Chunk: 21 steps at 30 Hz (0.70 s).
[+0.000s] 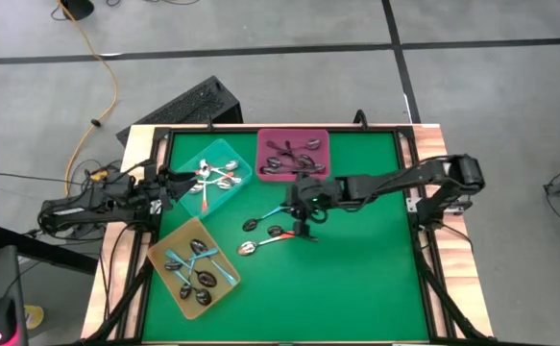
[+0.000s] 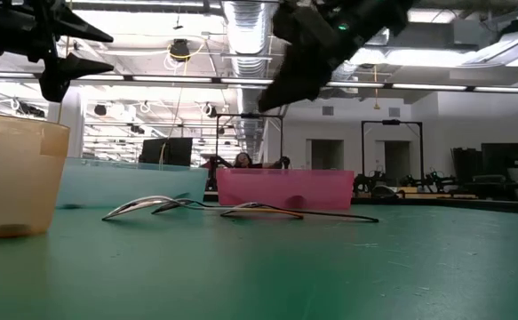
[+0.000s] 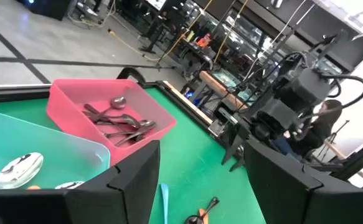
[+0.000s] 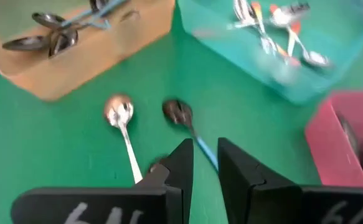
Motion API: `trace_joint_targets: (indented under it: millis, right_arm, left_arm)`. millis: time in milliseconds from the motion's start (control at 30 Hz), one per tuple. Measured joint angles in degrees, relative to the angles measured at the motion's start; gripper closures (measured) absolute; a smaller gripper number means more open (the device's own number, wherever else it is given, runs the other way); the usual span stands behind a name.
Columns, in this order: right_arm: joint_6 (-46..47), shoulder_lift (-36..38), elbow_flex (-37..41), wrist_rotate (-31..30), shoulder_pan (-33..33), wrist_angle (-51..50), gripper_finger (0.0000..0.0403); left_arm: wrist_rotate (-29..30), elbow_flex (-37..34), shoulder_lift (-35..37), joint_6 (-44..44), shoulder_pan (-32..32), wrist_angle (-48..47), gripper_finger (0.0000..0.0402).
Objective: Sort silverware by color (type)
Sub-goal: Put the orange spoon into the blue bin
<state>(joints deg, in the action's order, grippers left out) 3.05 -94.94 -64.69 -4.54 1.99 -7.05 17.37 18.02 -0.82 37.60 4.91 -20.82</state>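
Three loose spoons lie flat on the green mat: a blue-handled one (image 1: 264, 218), an orange-handled one and a black-handled one. My right gripper (image 1: 304, 221) hovers well above them (image 2: 272, 98), tilted down, its fingers a narrow gap apart and holding nothing. In the right wrist view the blue-handled spoon (image 4: 184, 121) runs under that gap, beside a shiny-bowled spoon (image 4: 122, 121). My left gripper (image 1: 172, 187) waits half open (image 3: 200, 158) at the teal tray's left side, high off the table.
The teal tray (image 1: 239, 159) holds orange-handled spoons. Dark spoons fill the pink tray (image 1: 265, 139), and blue-handled spoons the yellow tray (image 1: 164, 252). The mat's right and near parts are bare green. A raised wooden frame (image 1: 424, 240) edges the table.
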Motion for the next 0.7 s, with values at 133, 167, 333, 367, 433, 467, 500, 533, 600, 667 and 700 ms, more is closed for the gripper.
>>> trace_joint_targets:
  millis: [133,167,333,367,433,467,500,533,600,667,700]
  right_arm:
    - [-3.3,-4.8,-3.6,0.0,1.3,-0.3,0.0319]
    - [-4.1,-5.9,-4.2,0.0,1.7,-1.2,0.0319]
    - [-6.1,-10.9,-9.2,0.1,2.9,-0.9,0.0319]
    - [-6.1,-11.8,-10.2,0.1,2.9,-0.1,0.0319]
    - [-6.2,-13.4,-11.3,0.2,2.8,-1.5,0.0319]
    - [-6.4,-14.6,-12.0,0.3,2.9,-1.7,0.0319]
    - [-6.4,-15.5,-12.7,0.3,2.9,-0.7,0.0319]
    - [-6.6,-16.2,-12.8,0.3,3.0,-0.9,0.0319]
    - [-6.6,-17.4,-13.4,1.2,3.3,-1.7,0.0319]
    - [-6.6,-18.2,-13.8,2.9,3.8,-0.8,0.0319]
    - [-6.6,-18.5,-13.7,3.4,4.1,-1.0,0.0319]
  left_arm:
    - [0.6,0.0,-0.2,-0.1,0.0,-0.5,0.0183]
    - [0.9,0.0,-0.2,-0.1,0.0,-0.5,0.0183]
    - [1.9,0.0,-0.4,-0.1,0.0,-1.1,0.0183]
    - [2.0,0.0,-0.3,-0.1,0.0,-1.4,0.0183]
    - [2.5,0.0,-0.6,0.0,0.0,-1.3,0.0183]
    - [2.5,0.0,-0.6,0.0,0.0,-1.6,0.0183]
    - [2.7,0.0,-0.6,0.0,0.0,-2.0,0.0183]
    - [2.7,0.0,-0.7,0.0,0.0,-1.9,0.0183]
    - [2.9,0.0,-1.0,0.0,0.0,-1.8,0.0183]
    - [3.1,0.0,-1.2,0.0,0.0,-2.2,0.0183]
    - [3.3,0.0,-1.4,0.0,0.0,-2.0,0.0183]
